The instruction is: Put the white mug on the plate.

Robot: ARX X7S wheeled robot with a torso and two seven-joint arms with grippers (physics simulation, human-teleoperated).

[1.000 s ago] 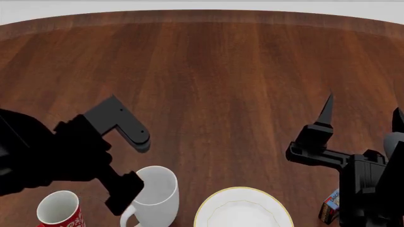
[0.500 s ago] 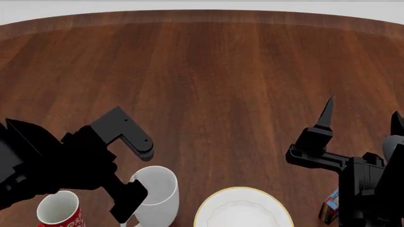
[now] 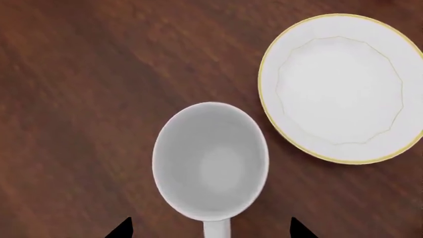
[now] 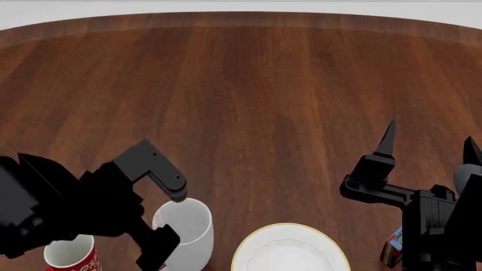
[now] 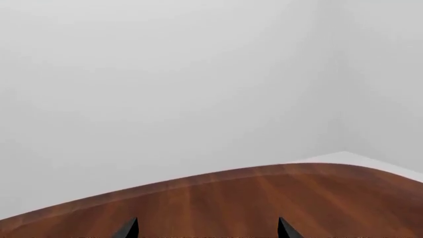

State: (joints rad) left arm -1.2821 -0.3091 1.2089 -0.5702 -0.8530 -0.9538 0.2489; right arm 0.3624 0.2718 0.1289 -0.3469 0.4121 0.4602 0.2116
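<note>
l gripper (image 4: 167, 217) spread over white mug (image 4: 188, 228)

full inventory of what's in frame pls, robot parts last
white mug: 1, glossy white, upright and empty, on the table near its front edge, between red mug and plate
plate: 1, white with gold rim, empty, right of the white mug, not touching it
red mug: 1, red with white pattern, left of the white mug
small box: 1, red and blue print, at far right, partly hidden by the right arm
table: 1, dark brown wood
left gripper: 1, black, jaws open, above the white mug's handle side
right gripper: 1, black, jaws open, holding nothing, above bare table
</note>
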